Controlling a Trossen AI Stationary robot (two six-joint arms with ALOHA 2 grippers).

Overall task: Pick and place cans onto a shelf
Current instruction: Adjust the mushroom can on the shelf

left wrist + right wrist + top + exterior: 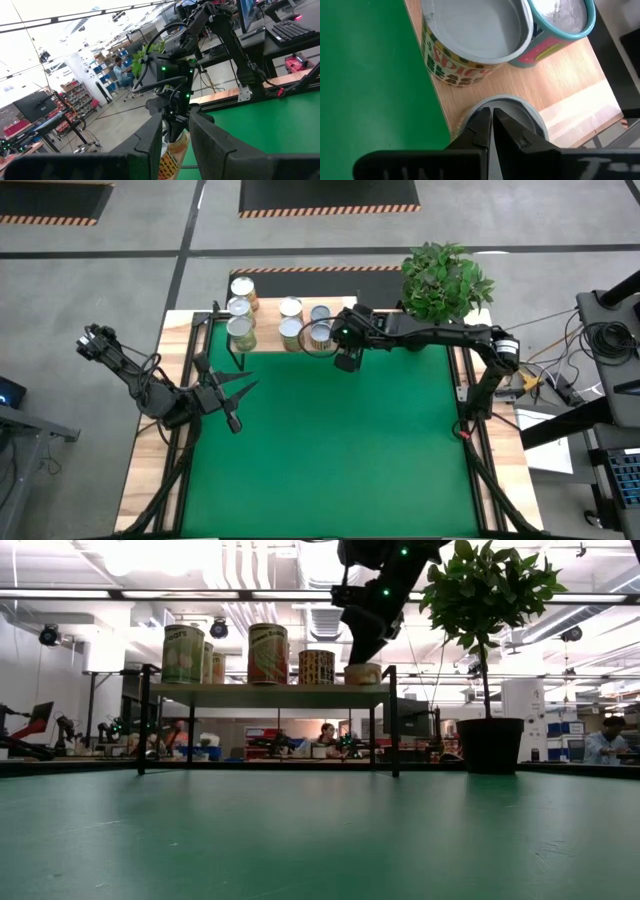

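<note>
Past the left gripper's (175, 145) two dark fingers (150, 142), set slightly apart, a yellowish patterned can (172, 156) stands beneath the right arm's black gripper (172, 131), with the green mat (270, 125) and wooden table edge (225, 95) behind.

A green mat (330, 450) covers most of the wooden table (150, 450), whose bare pale edges show along its left and right sides. At the far right corner stands a leafy potted plant (445, 280) in a black pot (490, 745). Beyond the table the room holds desks with equipment, a keyboard (292, 30) among it, and seated people (325, 737) far off under ceiling lights.
</note>
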